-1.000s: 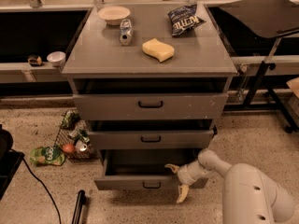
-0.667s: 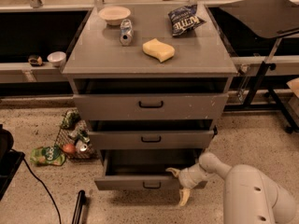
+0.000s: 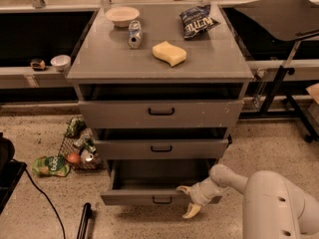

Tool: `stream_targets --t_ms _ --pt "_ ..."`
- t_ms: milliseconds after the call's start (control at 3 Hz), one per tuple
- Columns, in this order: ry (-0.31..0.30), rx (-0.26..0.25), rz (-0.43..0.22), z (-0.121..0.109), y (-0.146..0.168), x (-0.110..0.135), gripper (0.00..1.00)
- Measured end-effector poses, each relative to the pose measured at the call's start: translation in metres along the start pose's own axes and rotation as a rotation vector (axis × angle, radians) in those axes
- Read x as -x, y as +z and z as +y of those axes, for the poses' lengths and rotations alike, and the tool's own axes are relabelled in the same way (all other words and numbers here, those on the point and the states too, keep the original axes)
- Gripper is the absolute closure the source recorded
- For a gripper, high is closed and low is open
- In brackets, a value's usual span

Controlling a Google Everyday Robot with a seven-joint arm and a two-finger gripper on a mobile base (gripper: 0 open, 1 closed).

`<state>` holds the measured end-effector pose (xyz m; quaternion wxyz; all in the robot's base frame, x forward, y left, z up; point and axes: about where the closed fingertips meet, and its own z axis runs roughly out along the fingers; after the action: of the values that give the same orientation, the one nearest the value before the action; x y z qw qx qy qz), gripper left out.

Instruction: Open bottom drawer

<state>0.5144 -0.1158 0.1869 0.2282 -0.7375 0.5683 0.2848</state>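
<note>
Hovering hand [image 3: 187,200] at front of bottom drawer [image 3: 133,198]

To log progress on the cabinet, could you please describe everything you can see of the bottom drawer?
The bottom drawer is grey and looks like painted metal, with a small black loop handle at the centre of its front. It is pulled out, showing a plain grey inside. It sits level, lowest in the cabinet. The claw is at the front's right end, fingers spread.

gripper [image 3: 185,202] before bottom drawer [image 3: 139,198] front, right end | sponge [image 3: 169,53] on cabinet top [image 3: 214,59]
</note>
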Motion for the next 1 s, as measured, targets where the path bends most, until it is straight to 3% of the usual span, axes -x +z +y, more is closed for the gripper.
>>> stream_targets --t_ms 667,1000 --pt "0.022 0.032 0.004 0.0117 0.0001 0.0069 0.88" --pt "0.024 0.033 0.002 0.0126 0.0001 0.0073 0.86"
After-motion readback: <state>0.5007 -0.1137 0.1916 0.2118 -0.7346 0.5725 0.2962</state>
